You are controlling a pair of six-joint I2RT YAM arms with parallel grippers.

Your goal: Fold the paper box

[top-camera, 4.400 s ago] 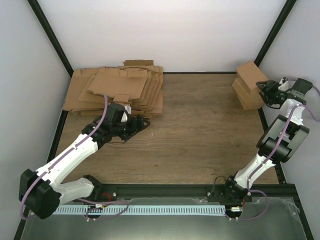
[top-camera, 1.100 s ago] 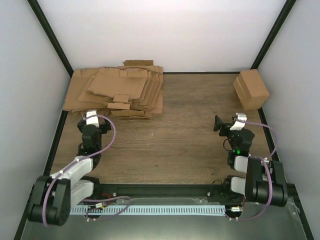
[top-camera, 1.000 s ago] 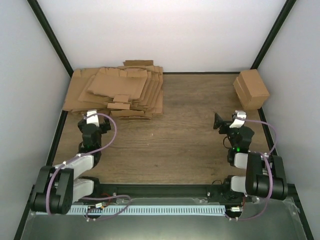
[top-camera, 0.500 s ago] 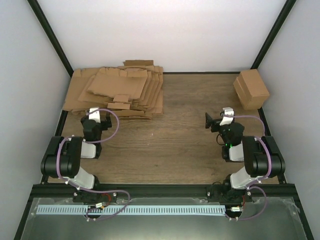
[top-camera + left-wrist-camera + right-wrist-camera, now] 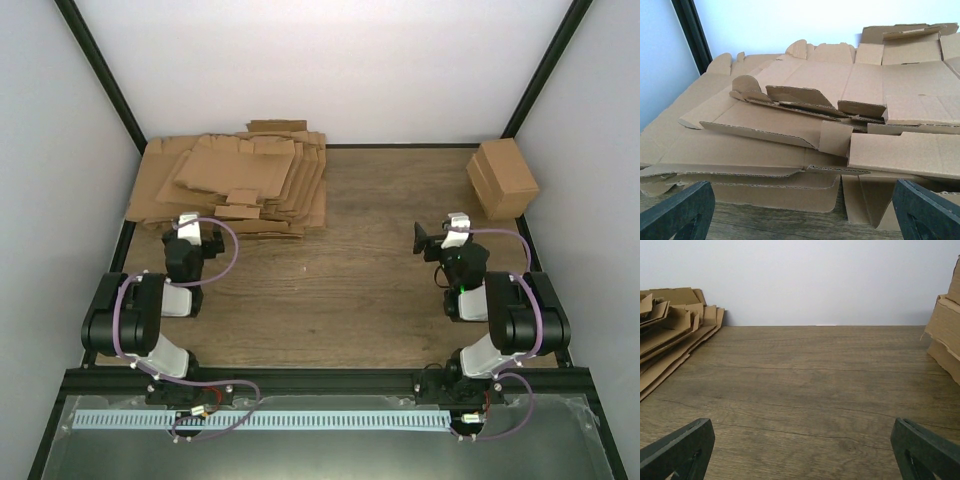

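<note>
Both arms have drawn back since a few seconds ago: the left one no longer reaches onto the pile of flat sheets (image 5: 230, 185), and the right one has left the far right corner; over the last half second almost nothing shifted. We see the left tool (image 5: 192, 232) just on the near side of that pile, jaws spread wide and grasping nothing. Its fingers (image 5: 680, 212) frame the pile's ragged near edge, which fills the left wrist view and lies straight in front of them, with a half-raised flap (image 5: 795, 95) sticking up from the upper sheets. The right tool (image 5: 450, 235) sits well to the right of the pile and a little nearer the arm bases, likewise released and holding nothing. Its fingers (image 5: 677, 450) look along the bare wood of the tabletop (image 5: 350, 290), with the pile at the left edge of that view. The paper box (image 5: 505, 165), folded into a carton, rests far to the right of the pile at about the same depth, apart from both tools. It appears to lie on the other brown cuboid (image 5: 940, 335), though from above we cannot tell where one ends and the other begins.
</note>
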